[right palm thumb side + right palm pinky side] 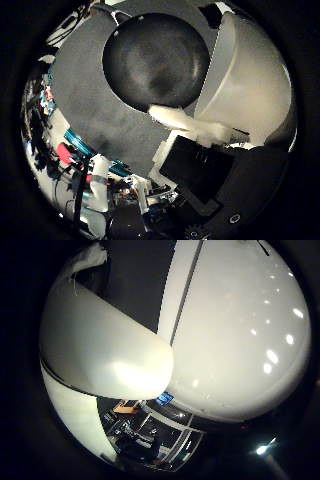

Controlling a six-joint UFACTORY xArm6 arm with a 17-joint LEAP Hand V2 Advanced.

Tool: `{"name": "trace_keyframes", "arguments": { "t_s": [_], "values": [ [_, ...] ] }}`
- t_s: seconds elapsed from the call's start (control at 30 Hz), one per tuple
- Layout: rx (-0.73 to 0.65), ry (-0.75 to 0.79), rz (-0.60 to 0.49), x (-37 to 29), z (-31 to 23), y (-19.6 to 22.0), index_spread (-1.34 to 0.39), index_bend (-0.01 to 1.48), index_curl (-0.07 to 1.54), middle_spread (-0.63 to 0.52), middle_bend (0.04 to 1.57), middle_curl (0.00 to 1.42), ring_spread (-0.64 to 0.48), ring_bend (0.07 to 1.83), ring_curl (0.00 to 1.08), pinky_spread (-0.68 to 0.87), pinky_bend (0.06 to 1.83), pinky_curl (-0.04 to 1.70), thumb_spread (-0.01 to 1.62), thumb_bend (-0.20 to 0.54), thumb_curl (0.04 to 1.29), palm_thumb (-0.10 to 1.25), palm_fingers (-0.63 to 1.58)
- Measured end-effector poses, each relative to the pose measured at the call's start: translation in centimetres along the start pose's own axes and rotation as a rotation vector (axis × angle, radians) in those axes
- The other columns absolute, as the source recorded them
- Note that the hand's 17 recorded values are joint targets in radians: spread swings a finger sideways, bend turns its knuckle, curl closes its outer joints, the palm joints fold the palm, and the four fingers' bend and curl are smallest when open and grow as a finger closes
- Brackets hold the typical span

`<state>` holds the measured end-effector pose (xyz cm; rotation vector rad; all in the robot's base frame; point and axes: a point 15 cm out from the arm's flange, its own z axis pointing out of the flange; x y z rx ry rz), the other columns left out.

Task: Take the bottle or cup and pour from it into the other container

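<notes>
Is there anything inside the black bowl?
No, the black bowl on the grey mat looks empty, with only its dark bare bottom showing.

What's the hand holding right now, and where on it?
A white container, pressed close against the palm, gripped by its side wall; white fingers curl round it. The dark bowl sits free on the grey surface.

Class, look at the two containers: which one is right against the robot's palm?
The white container: it fills the views. The black bowl stands apart on the grey mat, seen whole from above.
</notes>
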<state>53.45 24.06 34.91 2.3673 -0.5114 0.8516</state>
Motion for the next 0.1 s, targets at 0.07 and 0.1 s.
{"name": "trace_keyframes", "arguments": {
  "t_s": [0.07, 0.1],
  "values": [
    [0.005, 0.001, 0.002, 0.08, -0.07, -0.08, -0.5, 0.48, 1.0, -0.23, 1.09, 0.73, -0.23, 1.29, 0.57, -0.36, 1.22, 0.57, 0.86, -0.029, 0.57, 0.73, 1.15],
    [0.009, 0.003, 0.005, 0.22, -0.11, -0.1, -0.5, 0.48, 1.0, -0.23, 1.09, 0.73, -0.23, 1.29, 0.57, -0.36, 1.22, 0.57, 0.86, -0.031, 0.57, 0.72, 1.15]
  ]
}}
